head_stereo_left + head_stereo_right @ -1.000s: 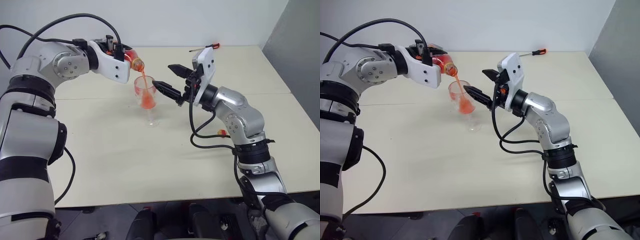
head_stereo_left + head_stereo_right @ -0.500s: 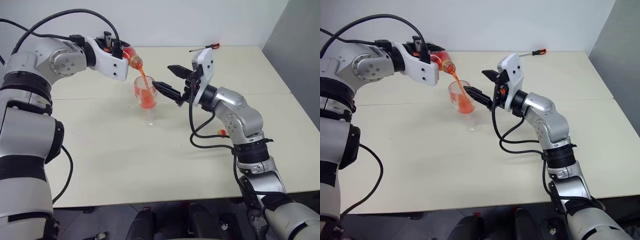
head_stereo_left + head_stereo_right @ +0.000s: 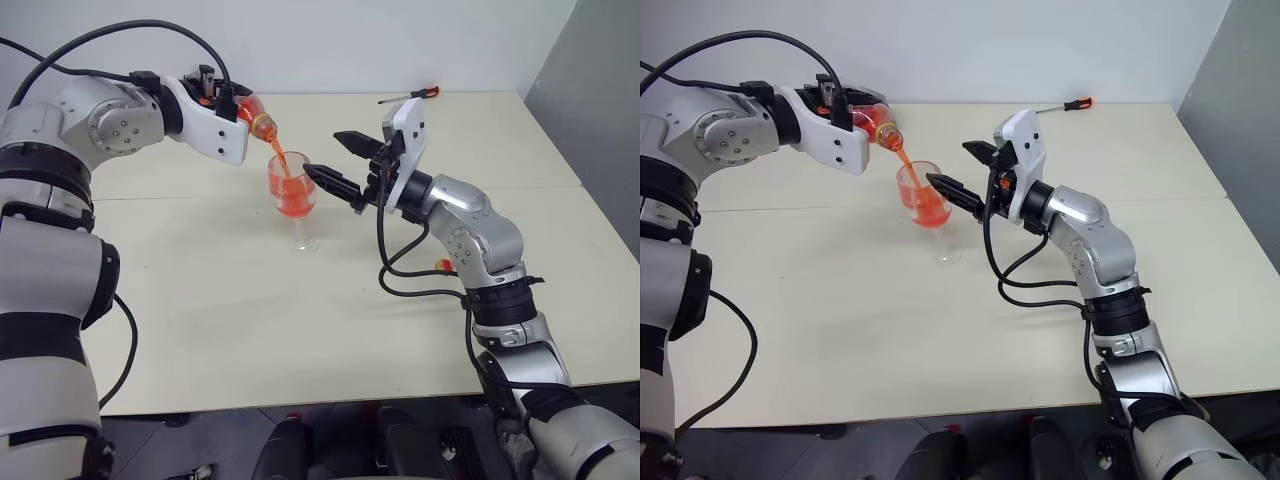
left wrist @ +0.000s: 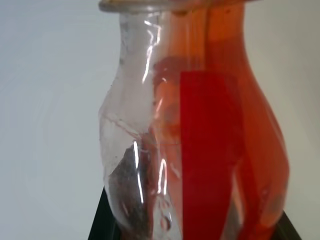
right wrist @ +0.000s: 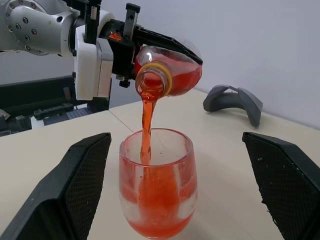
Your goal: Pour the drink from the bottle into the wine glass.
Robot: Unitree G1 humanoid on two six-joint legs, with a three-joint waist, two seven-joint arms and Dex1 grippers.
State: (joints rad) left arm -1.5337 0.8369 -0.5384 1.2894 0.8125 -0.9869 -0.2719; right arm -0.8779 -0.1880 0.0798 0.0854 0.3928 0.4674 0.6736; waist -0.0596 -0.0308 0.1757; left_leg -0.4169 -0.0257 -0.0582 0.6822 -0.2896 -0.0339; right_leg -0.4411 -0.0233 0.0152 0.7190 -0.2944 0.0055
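Partly hidden by the clenching left claw (image 3: 228,103), the bottle (image 3: 256,115) pours; right claw (image 3: 337,166) gapes empty

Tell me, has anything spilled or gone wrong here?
Nothing stands out. The left gripper tips the bottle, and the drink streams straight into the upright wine glass. No liquid shows on the table.
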